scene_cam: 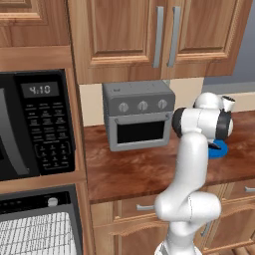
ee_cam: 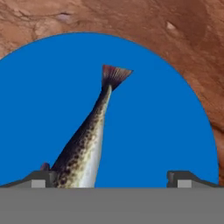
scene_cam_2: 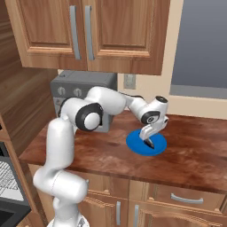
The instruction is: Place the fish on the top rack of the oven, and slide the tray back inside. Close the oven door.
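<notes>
A speckled brown fish [ee_cam: 85, 144] lies on a round blue plate [ee_cam: 166, 122], its tail pointing away from the hand. My gripper [ee_cam: 111, 178] hangs open just above it, and the fish's body runs close to the left fingertip [ee_cam: 43, 177]. From the right base view the gripper [scene_cam_2: 148, 141] points down over the plate [scene_cam_2: 135, 142] on the wooden counter. The black oven [scene_cam: 40, 201] is at the lower left, and its silver wire top rack [scene_cam: 35, 231] shows below the control strip. The oven door is partly in view.
A grey toaster oven [scene_cam: 138, 114] stands at the back of the counter, left of the plate. A black microwave [scene_cam: 30, 124] sits above the oven. Wooden cabinets [scene_cam: 159, 35] hang overhead. Bare counter [scene_cam_2: 195, 146] stretches right of the plate.
</notes>
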Motion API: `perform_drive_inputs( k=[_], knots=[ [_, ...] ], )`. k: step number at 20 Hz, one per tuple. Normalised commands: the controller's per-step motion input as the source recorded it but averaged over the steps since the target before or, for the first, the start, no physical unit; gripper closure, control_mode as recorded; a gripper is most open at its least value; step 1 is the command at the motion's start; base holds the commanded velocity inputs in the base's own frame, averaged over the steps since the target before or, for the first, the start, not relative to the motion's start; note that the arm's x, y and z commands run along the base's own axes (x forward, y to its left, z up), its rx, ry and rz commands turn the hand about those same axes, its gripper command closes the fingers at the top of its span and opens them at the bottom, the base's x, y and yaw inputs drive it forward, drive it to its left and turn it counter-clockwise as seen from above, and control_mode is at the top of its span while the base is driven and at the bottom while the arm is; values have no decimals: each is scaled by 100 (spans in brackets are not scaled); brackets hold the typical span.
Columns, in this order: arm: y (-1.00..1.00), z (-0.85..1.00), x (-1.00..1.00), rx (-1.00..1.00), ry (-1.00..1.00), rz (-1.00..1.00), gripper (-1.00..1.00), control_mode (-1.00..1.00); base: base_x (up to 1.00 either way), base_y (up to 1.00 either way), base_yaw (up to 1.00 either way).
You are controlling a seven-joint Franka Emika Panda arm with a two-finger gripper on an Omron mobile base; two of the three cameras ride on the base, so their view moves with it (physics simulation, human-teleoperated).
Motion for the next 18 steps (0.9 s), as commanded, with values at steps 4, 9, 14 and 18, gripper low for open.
perform_drive_inputs(
  k=[4, 9, 14, 18],
  knots=[
    [32, -29, 7, 0, 0, -1, -100, -100, 0, 0, 0],
    [49, -26, -7, -1, 0, -7, -100, -100, 0, 0, 0],
    [55, -31, -21, -1, 0, -16, -100, -100, 0, 0, 0],
    [12, -33, 0, 0, 0, -11, -100, -100, 0, 0, 0]
  ],
)
